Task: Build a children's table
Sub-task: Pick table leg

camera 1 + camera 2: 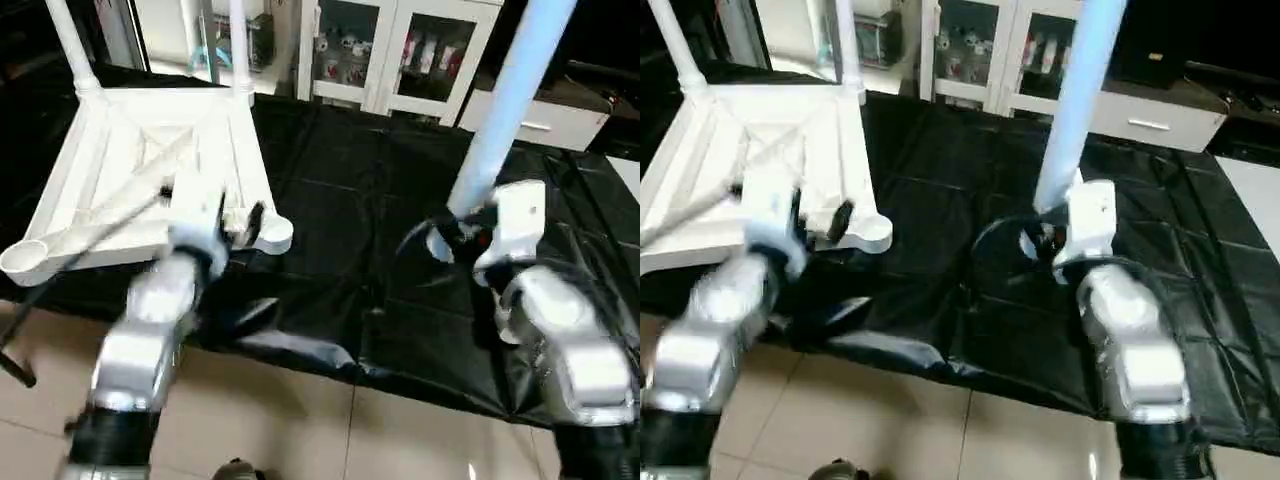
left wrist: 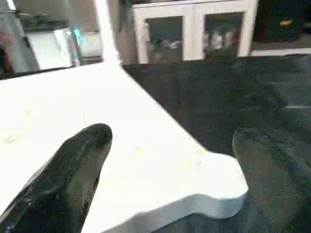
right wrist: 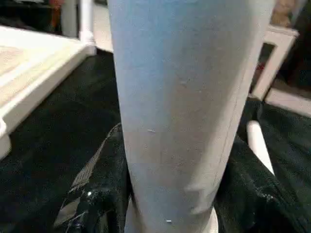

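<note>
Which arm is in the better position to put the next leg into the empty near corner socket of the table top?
Right, probably: the right gripper already holds a leg upright. The left gripper is open above the table top beside that socket.

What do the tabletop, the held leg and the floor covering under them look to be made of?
Tabletop: probably moulded white plastic, given its ribbed, X-braced underside.
Leg in the right gripper: smooth matte white tube, likely plastic.
Covering: thin black sheeting, glossy and creased, plastic-like.
</note>
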Controlling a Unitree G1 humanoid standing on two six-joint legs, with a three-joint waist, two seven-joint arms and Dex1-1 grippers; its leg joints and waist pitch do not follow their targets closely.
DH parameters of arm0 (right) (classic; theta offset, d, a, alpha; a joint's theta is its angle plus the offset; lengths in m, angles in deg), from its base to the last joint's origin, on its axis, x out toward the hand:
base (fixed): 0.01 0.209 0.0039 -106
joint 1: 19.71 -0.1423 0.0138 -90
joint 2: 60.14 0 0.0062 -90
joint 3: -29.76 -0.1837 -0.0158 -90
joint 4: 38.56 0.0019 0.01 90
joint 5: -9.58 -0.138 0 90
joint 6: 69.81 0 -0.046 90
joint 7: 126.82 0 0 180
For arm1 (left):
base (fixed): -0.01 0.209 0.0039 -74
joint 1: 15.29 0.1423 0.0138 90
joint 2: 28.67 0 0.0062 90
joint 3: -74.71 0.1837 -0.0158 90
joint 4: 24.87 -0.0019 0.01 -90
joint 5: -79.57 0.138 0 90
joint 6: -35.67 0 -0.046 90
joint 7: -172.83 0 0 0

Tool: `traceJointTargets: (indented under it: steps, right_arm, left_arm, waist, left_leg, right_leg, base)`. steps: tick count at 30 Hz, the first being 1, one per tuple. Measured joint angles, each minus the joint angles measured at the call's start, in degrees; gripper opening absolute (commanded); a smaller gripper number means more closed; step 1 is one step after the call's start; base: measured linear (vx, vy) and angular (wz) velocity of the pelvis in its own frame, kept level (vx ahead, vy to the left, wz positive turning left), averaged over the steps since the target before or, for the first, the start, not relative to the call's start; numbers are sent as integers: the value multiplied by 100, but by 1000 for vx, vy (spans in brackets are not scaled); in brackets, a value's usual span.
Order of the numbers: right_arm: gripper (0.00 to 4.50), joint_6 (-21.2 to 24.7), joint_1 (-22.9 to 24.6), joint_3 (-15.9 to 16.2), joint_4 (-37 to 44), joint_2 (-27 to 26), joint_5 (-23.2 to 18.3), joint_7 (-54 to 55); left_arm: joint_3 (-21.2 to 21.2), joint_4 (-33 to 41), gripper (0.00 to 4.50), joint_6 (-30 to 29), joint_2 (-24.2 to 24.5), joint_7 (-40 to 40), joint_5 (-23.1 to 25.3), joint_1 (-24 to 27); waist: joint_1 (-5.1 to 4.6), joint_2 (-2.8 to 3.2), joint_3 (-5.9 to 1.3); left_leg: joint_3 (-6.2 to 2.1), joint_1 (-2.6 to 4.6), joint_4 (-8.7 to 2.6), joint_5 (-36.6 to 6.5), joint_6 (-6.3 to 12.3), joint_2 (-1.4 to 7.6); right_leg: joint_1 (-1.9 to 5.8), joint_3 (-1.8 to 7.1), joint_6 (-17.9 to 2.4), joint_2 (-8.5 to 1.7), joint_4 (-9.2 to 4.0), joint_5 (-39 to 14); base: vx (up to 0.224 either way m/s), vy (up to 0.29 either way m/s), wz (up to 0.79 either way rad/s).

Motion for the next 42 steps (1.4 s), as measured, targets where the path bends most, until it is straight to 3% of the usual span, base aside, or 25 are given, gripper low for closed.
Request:
traceJointTargets:
  steps: [8,11,13,16,18,20,22,24,25,26,27,28,29,30,31,32,33,34,35,36,37,38,40,41,42]
  right_arm:
    - [189,-96,662,0,4,-677,-355,28]
    - [189,-136,794,44,8,-662,-336,25]
    - [189,-192,805,45,9,-676,-324,20]
    - [189,-204,790,105,34,-728,-285,-13]
    - [189,-207,786,183,113,-765,-285,-30]
    - [189,-222,769,198,134,-752,-276,-25]
    - [189,-222,764,196,132,-727,-237,-23]
    - [189,-222,763,197,129,-725,-237,-26]
    - [189,-222,761,197,128,-733,-238,-28]
    - [189,-223,763,193,128,-732,-238,-28]
    - [189,-235,795,158,148,-749,-241,-29]
    - [189,-256,900,78,162,-737,-240,-25]
    - [189,-259,905,12,149,-710,-237,-18]
    - [189,-275,779,20,148,-672,-238,-27]
    - [189,-318,683,15,172,-622,-241,-32]
    - [189,-316,715,15,157,-624,-240,-32]
    - [189,-316,812,2,152,-662,-242,-28]
    - [189,-314,818,-24,142,-610,-239,-30]
    - [189,-306,748,-13,98,-636,-237,-29]
    - [189,-304,687,88,88,-689,-235,-41]
    - [189,-305,623,201,101,-754,-241,-69]
    - [189,-305,622,215,130,-757,-245,-94]
    - [189,-304,588,196,134,-743,-244,-104]
    - [189,-304,575,195,133,-729,-242,-111]
    - [189,-305,570,186,130,-687,-240,-124]
  left_arm:
    - [223,-124,450,729,-93,158,382,435]
    - [249,-134,450,787,-160,158,432,446]
    - [245,-134,450,819,-177,158,455,449]
    - [219,-136,450,912,-169,165,462,479]
    - [189,-182,450,962,-164,178,472,500]
    - [184,-226,450,1048,-178,181,500,495]
    - [188,-247,450,1081,-231,178,514,496]
    - [212,-263,450,1120,-287,159,513,497]
    - [205,-282,450,1173,-288,146,511,496]
    - [201,-292,450,1202,-290,143,508,496]
    - [225,-310,450,1235,-295,129,504,452]
    - [280,-321,450,1254,-336,101,499,354]
    - [292,-240,450,1329,-390,94,488,369]
    - [253,-227,450,1382,-376,98,475,450]
    - [294,-291,450,1384,-428,91,478,545]
    - [324,-335,450,1380,-417,82,483,683]
    - [340,-383,450,1359,-406,78,500,695]
    - [345,-309,450,1352,-403,88,519,570]
    - [290,-279,450,1350,-352,105,532,516]
    - [222,-278,450,1312,-332,143,578,530]
    - [73,-293,450,1258,-274,212,621,538]
    - [27,-295,450,1247,-284,237,625,537]
    - [7,-280,450,1252,-395,279,621,538]
    - [8,-273,450,1252,-422,292,621,543]
    - [15,-267,450,1250,-477,305,623,551]
  waist:
    - [-98,1,-4]
    - [32,20,-10]
    - [120,99,-41]
    - [60,108,-55]
    - [-131,107,-54]
    - [-268,49,-61]
    - [-336,5,-44]
    - [-344,41,-20]
    - [-404,72,3]
    - [-459,101,24]
    - [-461,115,60]
    - [-351,75,49]
    - [-181,-54,-13]
    - [-137,-389,-207]
    - [22,-182,-197]
    - [151,-140,-189]
    - [200,-34,-219]
    - [229,120,-254]
    - [232,129,-241]
    - [251,137,-248]
    - [139,142,-245]
    - [87,132,-251]
    - [-48,61,-264]
    - [-86,-5,-270]
    - [-98,-29,-238]
  left_leg:
    - [7,1,-8,-3,8,-9]
    - [-1,-39,84,-62,115,-50]
    - [-63,-95,207,-121,218,-111]
    - [37,-90,177,-131,396,-221]
    - [109,-91,176,-128,532,-316]
    - [538,-62,162,-143,565,-214]
    - [859,-6,134,-161,581,-114]
    - [842,22,263,-295,584,-84]
    - [781,71,320,-317,596,-87]
    - [787,93,310,-321,603,-72]
    - [879,108,308,-324,608,-25]
    - [1051,120,284,-320,602,34]
    - [1265,111,201,-279,533,70]
    - [1441,-11,279,-213,122,10]
    - [603,-255,841,-422,-115,-117]
    - [-117,-240,1117,-434,-93,-326]
    - [-508,-176,1051,-488,-132,-413]
    - [-543,-24,469,-588,-155,-250]
    - [-463,-48,483,-562,-181,-155]
    - [-448,-45,483,-537,-144,-79]
    - [-661,-42,454,-519,-164,-96]
    - [-735,-34,427,-503,-191,-96]
    - [-771,-29,351,-431,-232,-82]
    - [-751,-32,298,-391,-201,-60]
    - [-709,-75,254,-331,-11,-66]
  right_leg:
    - [-6,8,2,-15,-8,1]
    - [3,19,58,-87,-20,20]
    - [17,21,142,-141,-57,48]
    - [3,35,137,-208,-161,64]
    - [-15,40,-39,-286,-69,-38]
    - [-124,78,-116,-389,22,-96]
    - [-201,142,-36,-464,-16,-138]
    - [-200,161,78,-501,-95,-141]
    - [-164,79,128,-481,-133,-173]
    - [-80,-22,98,-498,-63,-240]
    - [-98,-252,-64,-547,391,-551]
    - [-60,-550,-197,-530,909,-690]
    - [138,-683,-316,-417,1077,-884]
    - [280,-399,-179,-318,1072,-1458]
    - [227,-189,-170,-224,1109,-1498]
    - [240,-75,-156,-158,1056,-1385]
    - [297,58,-167,-10,919,-1286]
    - [245,331,-96,280,784,-1144]
    - [183,427,-75,344,733,-1063]
    - [129,407,-115,397,736,-929]
    - [72,220,-145,349,767,-821]
    - [29,131,-204,288,759,-762]
    - [-56,125,-246,122,590,-708]
    - [-56,102,-223,121,585,-678]
    - [-60,72,-256,147,548,-624]
  base:
    - [0,0,0]
    - [-4,40,0]
    - [-1,120,-5]
    - [-8,165,2]
    - [-25,181,13]
    - [-51,125,7]
    - [-66,84,-20]
    - [-63,127,-49]
    - [-48,164,-89]
    - [-48,164,-89]
    - [-146,139,-77]
    - [-124,79,-32]
    - [-152,75,-64]
    - [38,-106,-59]
    - [127,-84,-106]
    - [155,-80,-73]
    - [111,54,-57]
    - [-32,107,-16]
    - [-32,107,-16]
    - [-59,91,-36]
    - [-24,-29,-37]
    - [-24,-29,-37]
    - [-75,-95,-13]
    - [-90,-105,-10]
    - [-119,-153,-3]
